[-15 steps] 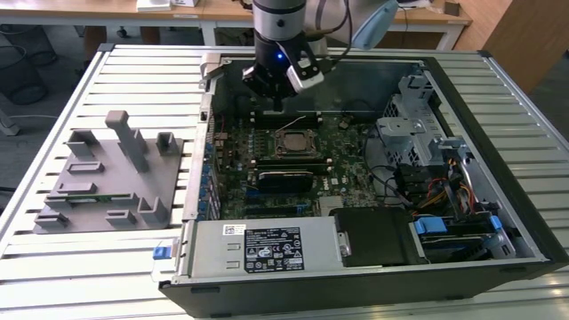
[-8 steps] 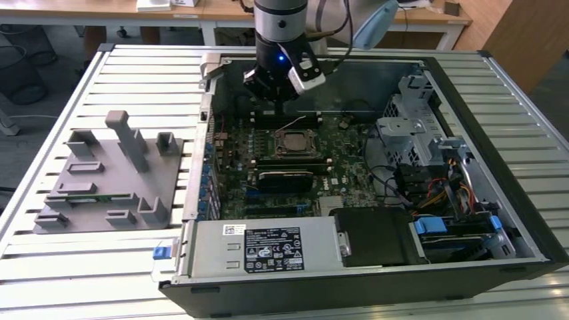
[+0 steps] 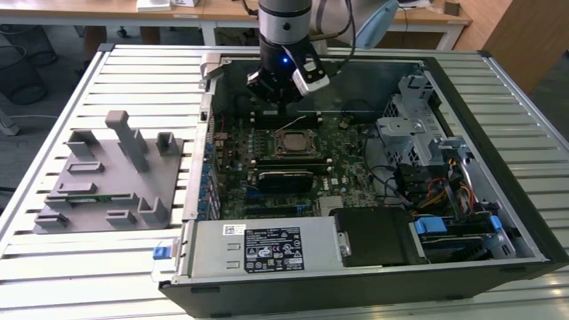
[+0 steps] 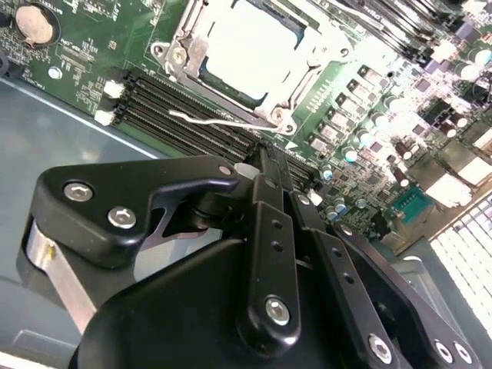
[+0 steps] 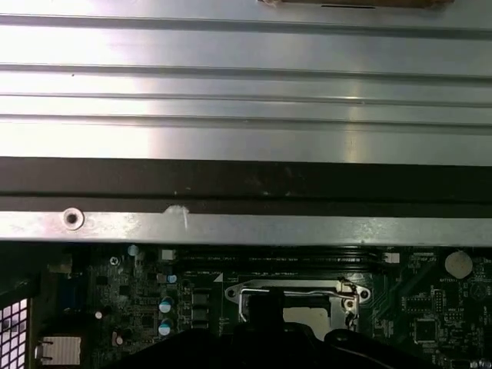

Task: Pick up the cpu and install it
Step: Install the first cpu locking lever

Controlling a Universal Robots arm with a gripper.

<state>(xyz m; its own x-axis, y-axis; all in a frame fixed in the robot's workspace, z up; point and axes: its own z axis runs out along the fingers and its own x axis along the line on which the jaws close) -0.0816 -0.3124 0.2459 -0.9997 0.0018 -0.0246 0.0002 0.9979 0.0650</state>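
My end effector (image 4: 265,165) has its fingers pressed together, gripping nothing; the cpu (image 4: 250,50) sits in its socket just ahead. I'd keep clear of it.

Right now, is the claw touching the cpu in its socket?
Apart. In the second wrist view the claw ends over the memory slots, with green board and a wire lever between it and the cpu, which sits in the socket frame.
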